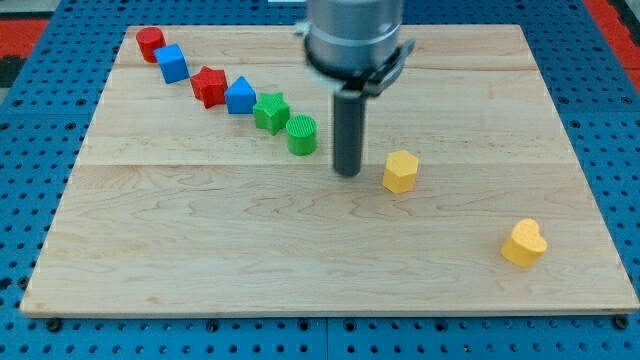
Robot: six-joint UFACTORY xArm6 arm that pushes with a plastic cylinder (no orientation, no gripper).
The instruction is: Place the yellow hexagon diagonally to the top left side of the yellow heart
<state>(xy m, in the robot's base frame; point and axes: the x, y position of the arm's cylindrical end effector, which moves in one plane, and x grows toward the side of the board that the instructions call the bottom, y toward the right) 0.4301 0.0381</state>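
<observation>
The yellow hexagon (pixel 400 171) sits right of the board's middle. The yellow heart (pixel 524 243) lies toward the view's bottom right, well below and right of the hexagon. My tip (pixel 347 174) rests on the board just left of the hexagon, with a small gap between them. The rod rises from it to the arm's grey body at the view's top.
A diagonal row of blocks runs from the view's top left toward the middle: a red cylinder (pixel 150 43), a blue cube (pixel 172 63), a red star (pixel 209 86), a blue triangular block (pixel 240 96), a green star (pixel 271 112) and a green cylinder (pixel 302 134). The wooden board (pixel 200 250) lies on a blue pegboard.
</observation>
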